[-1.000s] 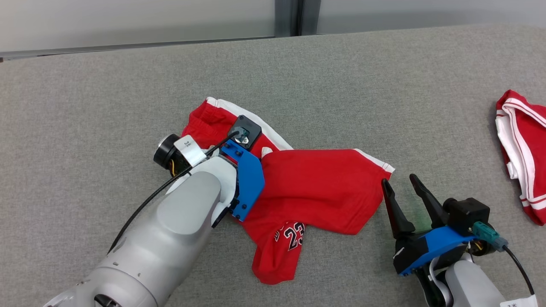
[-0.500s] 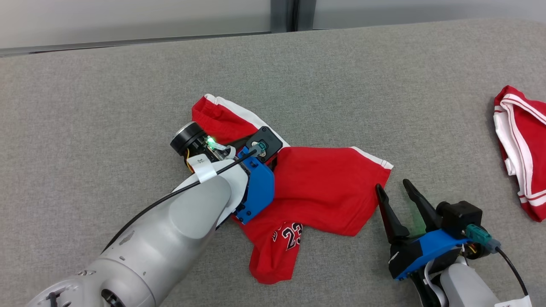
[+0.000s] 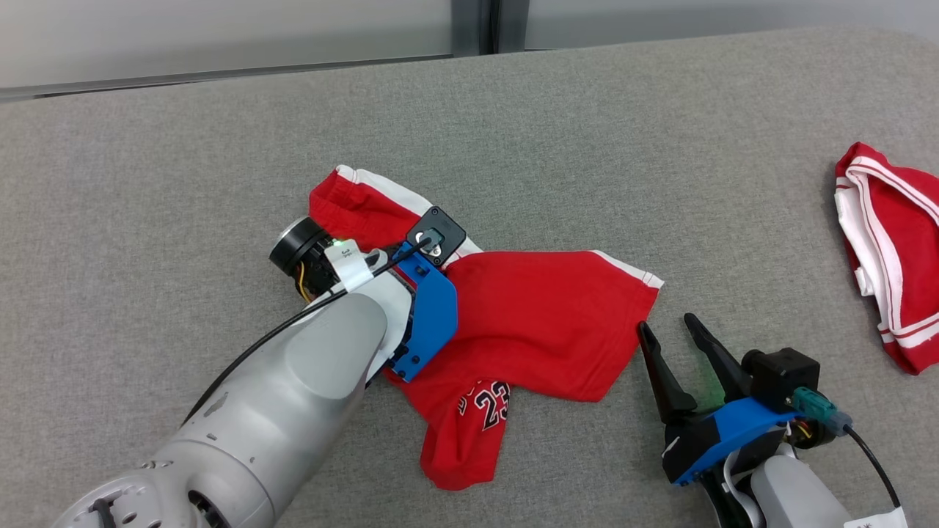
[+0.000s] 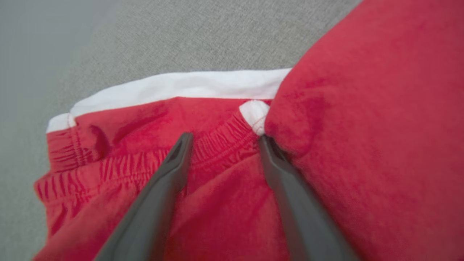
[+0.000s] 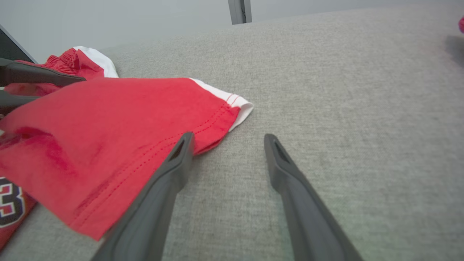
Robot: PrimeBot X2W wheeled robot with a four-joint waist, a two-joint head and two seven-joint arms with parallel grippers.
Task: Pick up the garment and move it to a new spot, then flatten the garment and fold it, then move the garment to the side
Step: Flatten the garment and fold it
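Head view: the garment (image 3: 543, 323), red shorts w/ white trim and a "23", lies mid-frame on the grey counter (image 3: 147, 183). Its long axis runs from the waistband end at upper left to a leg hem at right, w/ a 2nd leg trailing toward bottom centre. The left arm (image 3: 315, 367) comes in from lower left and covers the waistband end, so the left jaws are hidden under the wrist here. The right jaws sit at lower right, wide open and empty, tips just beside the hem corner. Another red garment (image 3: 888, 249) lies well apart at the right edge. Left wrist view: both fingers (image 4: 163, 188) are spread, tips down on the cloth, and the elastic waistband (image 4: 224, 141) crosses the gap between them. Nothing is pinched yet, and a fold of the leg bulges in from frame right against the far finger. Right wrist view: fingers (image 5: 301, 203) are spread over bare counter, and the hem corner (image 5: 232, 108) lies up and left of the gap, cloth edge just touching the left finger. Judgement: the left jaws are better placed, and closing should catch the band. The right jaws would need to shift frame-left to get the hem.
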